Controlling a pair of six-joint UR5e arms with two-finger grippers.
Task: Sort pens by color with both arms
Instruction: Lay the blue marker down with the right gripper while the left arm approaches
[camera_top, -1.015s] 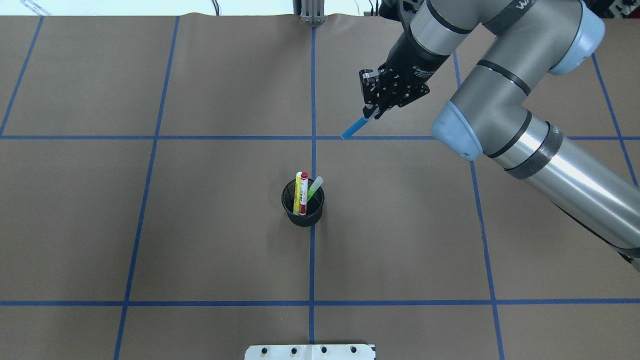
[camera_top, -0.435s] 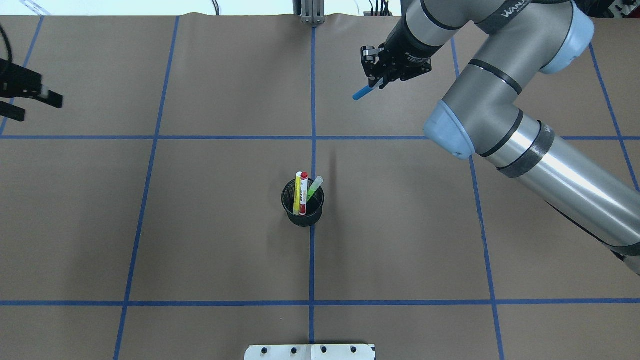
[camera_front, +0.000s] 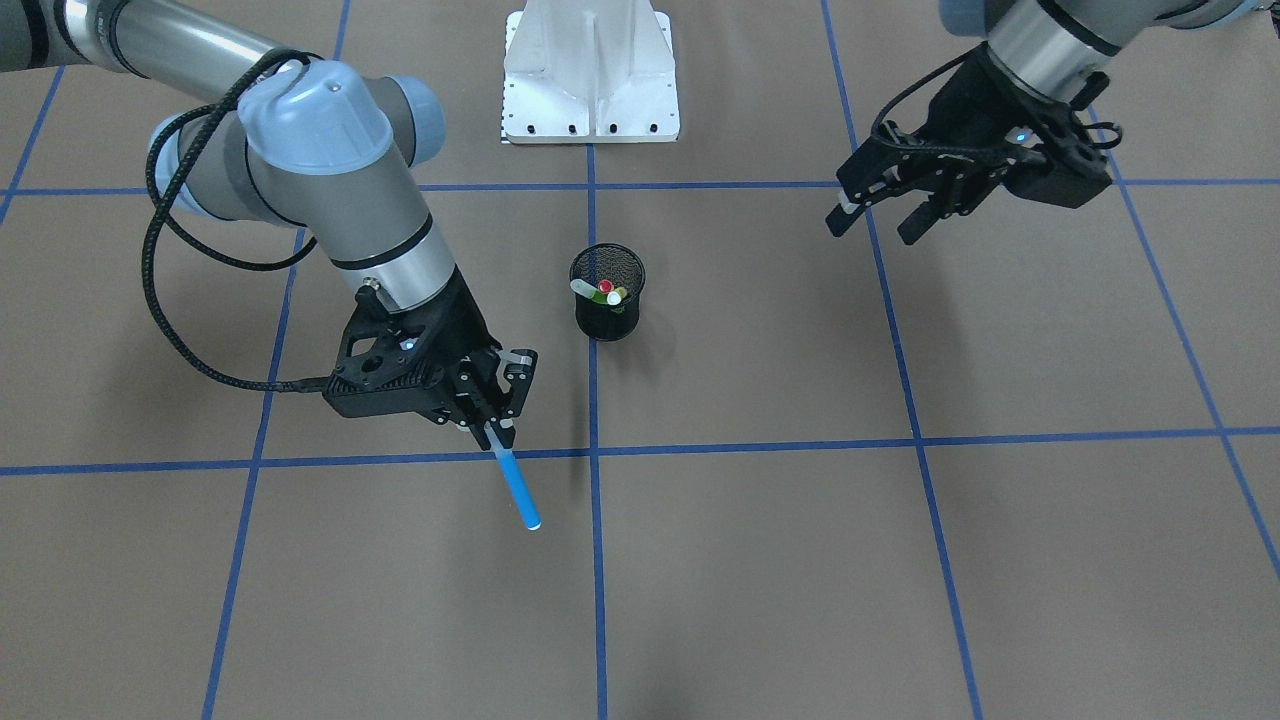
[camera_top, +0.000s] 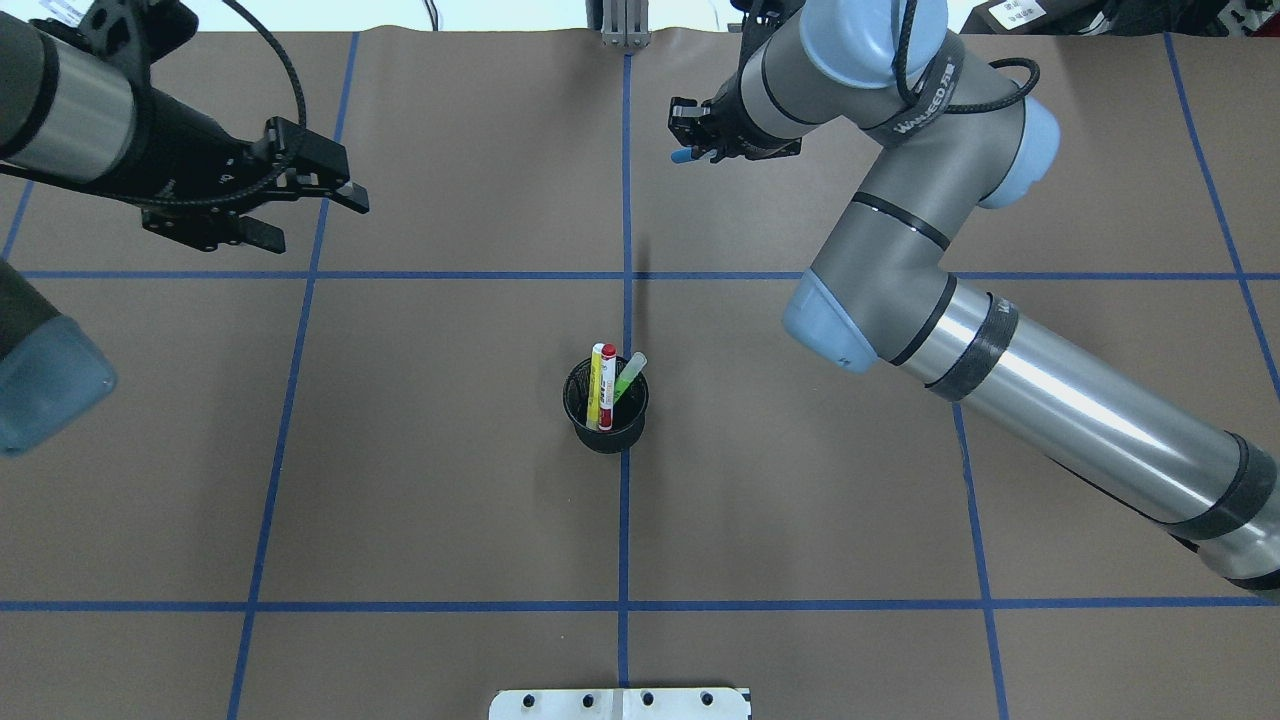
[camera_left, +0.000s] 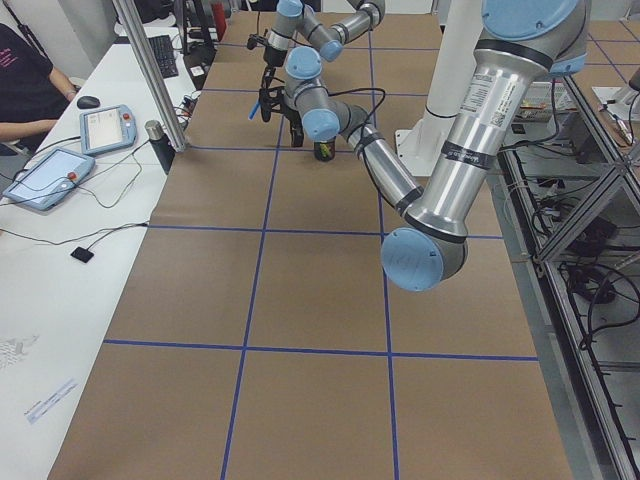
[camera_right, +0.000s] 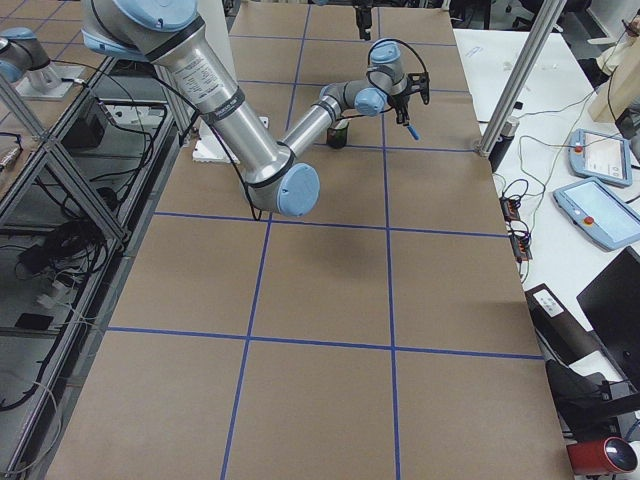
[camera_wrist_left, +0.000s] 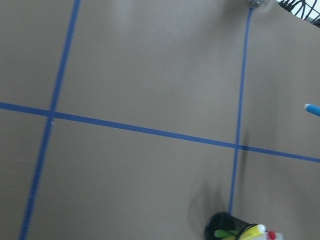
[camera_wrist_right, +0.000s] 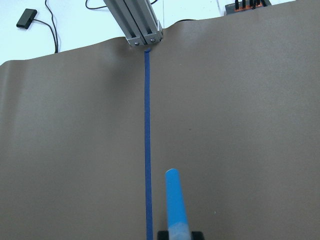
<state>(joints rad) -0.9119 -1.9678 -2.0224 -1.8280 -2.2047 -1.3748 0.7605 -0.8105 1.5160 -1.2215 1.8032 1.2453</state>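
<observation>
While the right arm (camera_top: 1000, 350) reaches out over the far side of the table, its right gripper (camera_front: 497, 425) is clamped on the top of the blue pen (camera_front: 518, 490). The pen juts out past the fingertips, tilted down and clear of the paper. My reading is that the step in hand is laying this pen down. To do it well, bring the wrist low and flatten the pen before the jaws part, so it does not drop and roll. It should also stay on the gripper's own side of the centre tape line (camera_top: 626, 200), which runs just beside the pen's free end. The left arm (camera_top: 70, 130) holds its left gripper (camera_top: 320, 215) well apart to that gripper's left, spread wide and empty. The mesh cup (camera_top: 610, 435) sits back toward the robot from both grippers and holds the yellow pen (camera_top: 596, 390), the white pen (camera_top: 607, 385) and the green pen (camera_top: 630, 375). The green one leans away from the other two and looks the easiest next pick from above. A black band (camera_top: 915, 100) on the right arm carries white lettering that seems to begin "WAN", though I cannot read it for certain. The white pen's print is too small to read.
</observation>
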